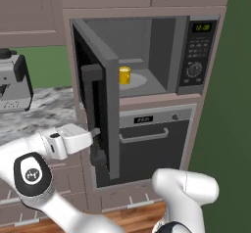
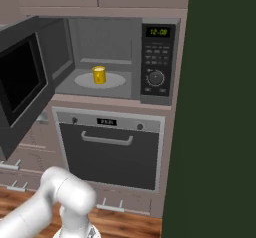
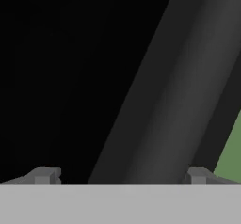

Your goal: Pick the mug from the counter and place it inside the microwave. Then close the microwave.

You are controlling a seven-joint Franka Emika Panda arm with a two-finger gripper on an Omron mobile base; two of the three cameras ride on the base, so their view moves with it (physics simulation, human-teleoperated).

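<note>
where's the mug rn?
The mug stands upright on the turntable plate inside the open microwave, left of the keypad panel, above the oven.

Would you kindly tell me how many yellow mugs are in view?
1. The mug stands upright on the turntable inside the open microwave; others may be hidden behind its door.

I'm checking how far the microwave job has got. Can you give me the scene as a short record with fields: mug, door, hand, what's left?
mug: small yellow mug upright on the turntable inside the microwave
door: door swung wide open to the left
hand: hand open, at the outer face of the door by its black bar handle, holding nothing
nearby: oven below, shut; coffee machine on the counter
left to do: close the door
</note>
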